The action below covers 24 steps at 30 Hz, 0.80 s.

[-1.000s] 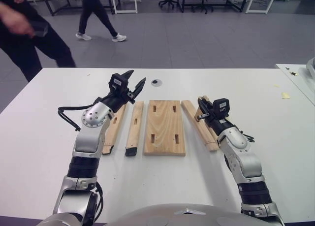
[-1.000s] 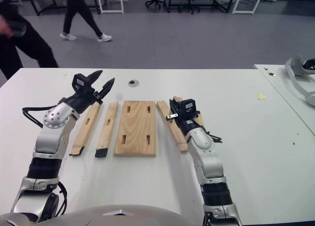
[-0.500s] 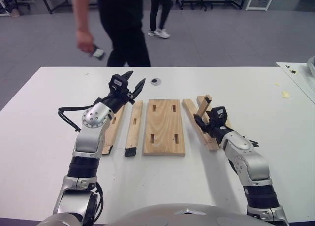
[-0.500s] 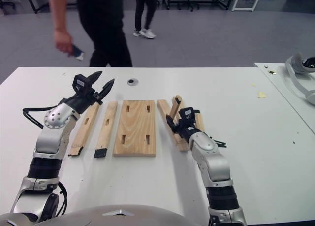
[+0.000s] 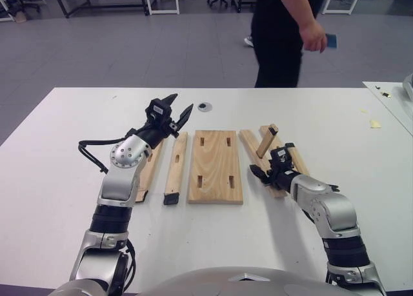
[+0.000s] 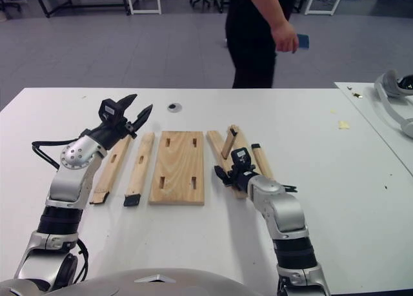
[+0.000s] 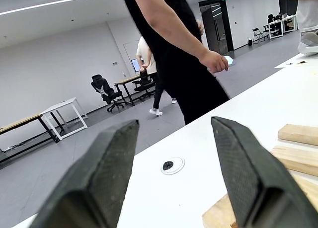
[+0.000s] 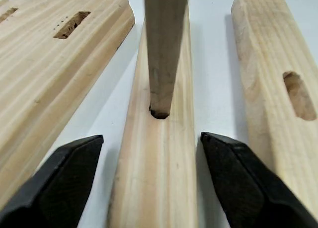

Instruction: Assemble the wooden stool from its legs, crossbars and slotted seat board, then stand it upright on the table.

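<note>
The slotted seat board (image 5: 215, 166) lies flat at mid table. Two legs (image 5: 176, 164) (image 5: 148, 170) lie left of it. Right of it lies a third leg (image 8: 159, 153), with a crossbar (image 5: 266, 140) standing tilted in its slot. A fourth leg (image 6: 261, 160) lies beyond that one. My right gripper (image 5: 266, 174) is open and low over the near part of the slotted leg, one finger (image 8: 64, 183) on each side of it, just short of the crossbar (image 8: 164, 44). My left gripper (image 5: 175, 109) hangs open above the far ends of the left legs, holding nothing.
A round grommet hole (image 5: 205, 106) sits in the table behind the board. A second table at the right carries a headset (image 6: 397, 93), and a yellow scrap (image 5: 374, 124) lies on the main table. A person walks past behind the far edge. Bare tabletop lies in front of the parts.
My right gripper let go of the crossbar and drew back along the leg toward me, leaving the crossbar standing tilted in the slot. The left arm barely moved.
</note>
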Tool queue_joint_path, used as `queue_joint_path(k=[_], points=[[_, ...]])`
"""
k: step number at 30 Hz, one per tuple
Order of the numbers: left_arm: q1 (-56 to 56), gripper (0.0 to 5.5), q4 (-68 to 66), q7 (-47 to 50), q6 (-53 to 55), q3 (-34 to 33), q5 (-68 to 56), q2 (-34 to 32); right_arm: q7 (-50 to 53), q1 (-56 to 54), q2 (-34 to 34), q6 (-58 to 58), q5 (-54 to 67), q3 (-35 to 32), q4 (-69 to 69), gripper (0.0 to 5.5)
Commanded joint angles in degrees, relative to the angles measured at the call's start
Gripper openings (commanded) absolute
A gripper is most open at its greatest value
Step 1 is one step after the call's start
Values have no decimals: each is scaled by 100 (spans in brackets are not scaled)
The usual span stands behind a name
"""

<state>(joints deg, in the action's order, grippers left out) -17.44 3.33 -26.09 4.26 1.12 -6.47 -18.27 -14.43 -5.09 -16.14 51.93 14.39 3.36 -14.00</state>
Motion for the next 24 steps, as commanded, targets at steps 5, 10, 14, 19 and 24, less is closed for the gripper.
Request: queue_joint_path(k=[5,10,14,19,24], points=[[32,266,-76,3,-109,80,139,-50,-13,-4,-178,185,-191,158,-47,282],[-29,266,-143,103,221,-99,-163,117,-56,-61,-191,-217,-337,188,22,207],[-49,266,41,-18,1646,-529,-1667,649,-439,-342,-396,-772,-256,9,-305,207],[-144,266,193,234,3361,-1032,-3673,1344,-1074,-869,-868,-976,-73,-126,-922,207],[-551,266,142,966,4124,-1462,-4823,1841,-1363,-1151,-856,-913,46,317,-1442,207]])
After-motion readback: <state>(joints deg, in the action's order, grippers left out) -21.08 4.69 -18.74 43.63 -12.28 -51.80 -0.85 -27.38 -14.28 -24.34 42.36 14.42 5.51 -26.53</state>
